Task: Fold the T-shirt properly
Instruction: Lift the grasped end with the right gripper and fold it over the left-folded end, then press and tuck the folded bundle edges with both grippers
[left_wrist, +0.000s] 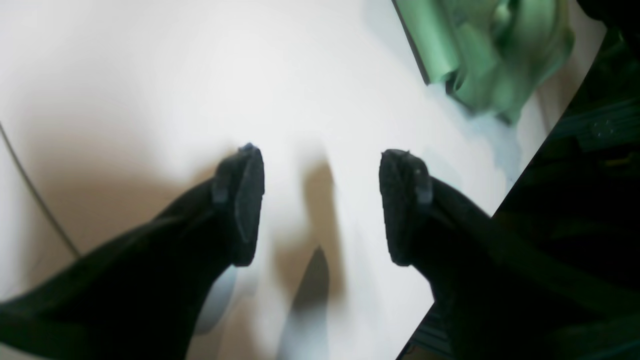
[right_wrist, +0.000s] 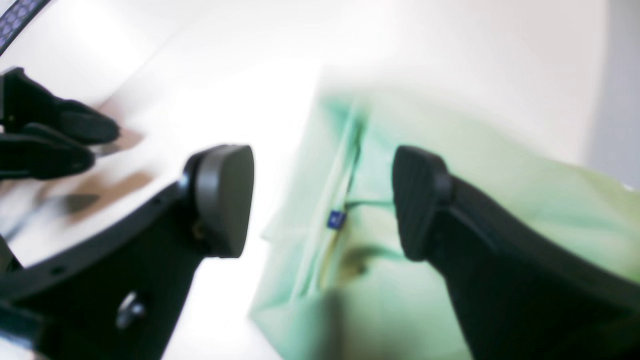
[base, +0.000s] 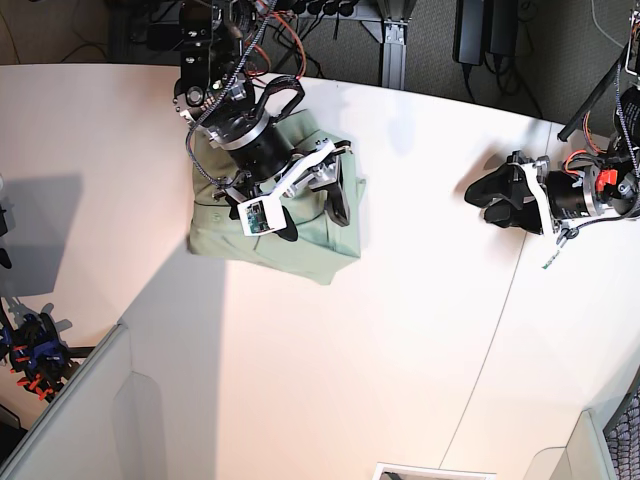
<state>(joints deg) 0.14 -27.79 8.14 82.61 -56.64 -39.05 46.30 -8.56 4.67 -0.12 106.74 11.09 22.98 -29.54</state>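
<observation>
The pale mint-green T-shirt (base: 290, 245) lies folded into a compact bundle at the back left of the white table (base: 400, 330). My right gripper (base: 312, 220) hovers over its right half, open, with nothing between the fingers. In the right wrist view the right gripper (right_wrist: 322, 200) stands wide over the T-shirt (right_wrist: 500, 165), where a seam and a small dark label (right_wrist: 336, 219) show. My left gripper (base: 492, 200) rests at the table's right side, far from the shirt, and is open and empty. From the left wrist, the left gripper (left_wrist: 322, 205) is over bare table, with the T-shirt (left_wrist: 490, 50) far off.
Cables and power units (base: 400, 20) sit behind the table's back edge. A black bar (base: 590, 100) leans at the back right. A thin seam (left_wrist: 35, 195) runs across the table by the left arm. A clamp with orange parts (base: 35, 350) stands off the left edge.
</observation>
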